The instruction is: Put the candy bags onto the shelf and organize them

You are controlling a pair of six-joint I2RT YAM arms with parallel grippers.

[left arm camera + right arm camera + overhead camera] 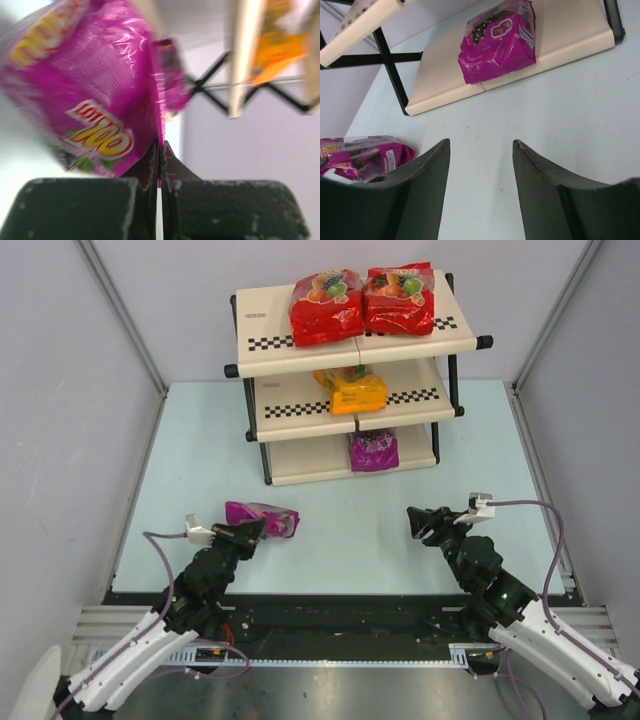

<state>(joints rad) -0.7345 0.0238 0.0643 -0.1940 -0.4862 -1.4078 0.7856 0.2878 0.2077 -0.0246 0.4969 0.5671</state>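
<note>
Top view: shelf [290, 398] at the far side of the table [340, 510]. Red bags [326, 308] lie side by side on the top tier, the orange bag [352, 390] on the middle and the bottom-tier purple bag [374, 450] below.
Left wrist and top views: left fingers [148, 167] pinched tight on the edge of the held purple bag [100, 85], at the table's near left. The left arm is stretched low and forward.
Right wrist view: right fingers [427, 170] parted, holding nothing, aimed at the bottom tier. The right arm is low, well apart from the shelf.
</note>
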